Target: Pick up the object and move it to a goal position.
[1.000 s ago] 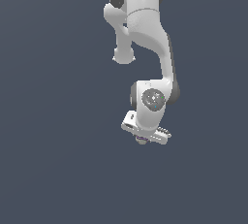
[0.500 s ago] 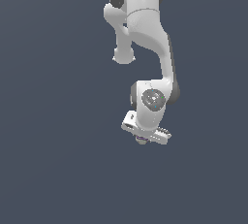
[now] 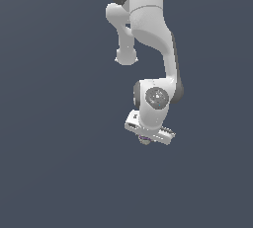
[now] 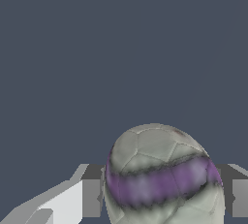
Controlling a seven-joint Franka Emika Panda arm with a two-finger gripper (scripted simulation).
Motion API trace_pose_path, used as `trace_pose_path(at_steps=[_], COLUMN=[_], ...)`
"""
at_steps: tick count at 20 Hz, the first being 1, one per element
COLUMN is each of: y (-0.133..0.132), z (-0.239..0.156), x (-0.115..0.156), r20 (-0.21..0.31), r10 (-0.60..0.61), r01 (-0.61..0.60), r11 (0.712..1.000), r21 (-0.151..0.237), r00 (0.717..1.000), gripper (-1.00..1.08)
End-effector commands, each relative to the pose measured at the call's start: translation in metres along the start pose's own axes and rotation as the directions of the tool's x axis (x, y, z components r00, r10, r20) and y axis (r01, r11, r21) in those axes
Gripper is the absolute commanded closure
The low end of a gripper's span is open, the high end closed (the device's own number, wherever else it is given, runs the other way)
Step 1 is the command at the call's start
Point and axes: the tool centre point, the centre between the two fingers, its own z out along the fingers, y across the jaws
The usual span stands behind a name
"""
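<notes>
The object (image 4: 162, 174) is an off-white ball with a purple band, and it fills the space between my two fingers (image 4: 90, 196) in the wrist view. My gripper (image 4: 162, 196) is shut on it, one grey pad on each side. In the exterior view my white gripper (image 3: 145, 140) hangs below the arm, and only a small bit of the object (image 3: 145, 140) peeks out under the hand.
A flat, dark grey-blue surface (image 3: 59, 163) fills the background in both views. The white arm (image 3: 148, 34) reaches down from the top of the exterior view.
</notes>
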Motion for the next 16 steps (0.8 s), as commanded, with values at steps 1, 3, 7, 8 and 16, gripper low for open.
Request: trace_pose_path(at_steps=[1, 3, 7, 8, 16], y=[0.001, 0.002, 0.004, 0.005, 0.013], z=[-0.004, -0.008, -0.018, -0.021, -0.047], x=[-0.006, -0.012, -0.029, -0.034, -0.079], r20=[-0.002, -0.002, -0.002, -0.002, -0.002], r10=[0.000, 0.000, 0.000, 0.000, 0.000], r01=[0.000, 0.000, 0.000, 0.000, 0.000], r11=[1.000, 1.000, 1.000, 1.000, 1.000], r21=[0.001, 0.001, 0.001, 0.001, 0.002], r00=[1.000, 1.000, 1.000, 1.000, 1.000], gripper=[1.08, 1.08, 1.08, 1.08, 1.08])
